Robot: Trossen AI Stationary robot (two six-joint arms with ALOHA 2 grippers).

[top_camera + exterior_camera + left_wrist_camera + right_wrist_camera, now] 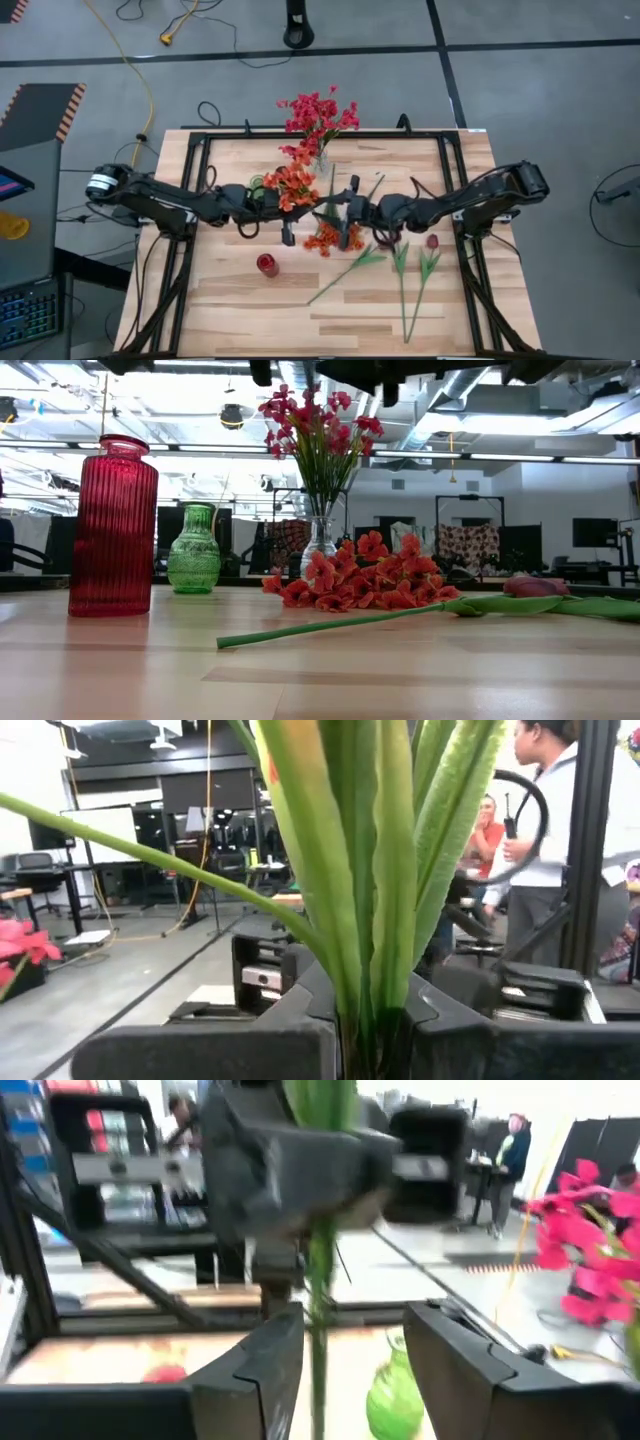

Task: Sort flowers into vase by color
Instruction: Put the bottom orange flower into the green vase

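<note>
My left gripper (pixel 372 1020) is shut on the green stems of an orange flower spray (pixel 290 185), which it holds above the table's middle. My right gripper (pixel 355 1355) faces it from the right and is open. The spray's stem (pixel 320 1330) runs between the right gripper's fingers; I cannot tell whether it touches them. A second orange spray (pixel 330 240) lies on the table below both grippers. Dark red tulips (pixel 415 262) lie to the right of it. Pink-red flowers (pixel 320 115) stand in a clear vase (pixel 318 542). My left gripper pinches the bundle of green stems and leaf bases (pixel 372 1005) between its two fingers. The fingers come in about level from the table's left and lie across the stems. The long leaves (pixel 390 850) rise from the hold, and the spray is clear of the table.
A red ribbed vase (pixel 112 525) stands near the table's front left of centre, and a green vase (pixel 193 550) stands farther back. A loose green stem (pixel 330 625) lies across the boards. Black frame rails (pixel 190 200) edge the table. People (pixel 540 830) stand beyond it.
</note>
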